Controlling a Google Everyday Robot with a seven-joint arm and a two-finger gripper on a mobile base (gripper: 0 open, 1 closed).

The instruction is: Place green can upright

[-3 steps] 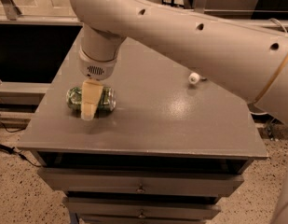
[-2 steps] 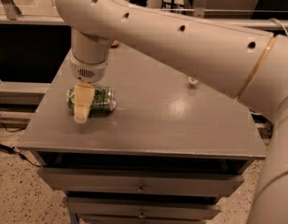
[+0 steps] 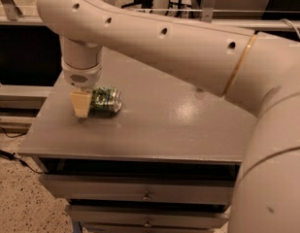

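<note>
On the left part of the table [image 3: 178, 130] lies the can [image 3: 107, 99], on its side, its length running left to right. At its left end, touching it or just in front of it, is the gripper [image 3: 82, 109], reaching straight down from the arm. Whether it is apart, together or clamped on the can I cannot tell. The can is probably light and thin-walled, easy to dent, smooth enough to slip and ready to roll. A gentle, firm hold across the middle of its round body looks best. Count: one can, one gripper, one table.
</note>
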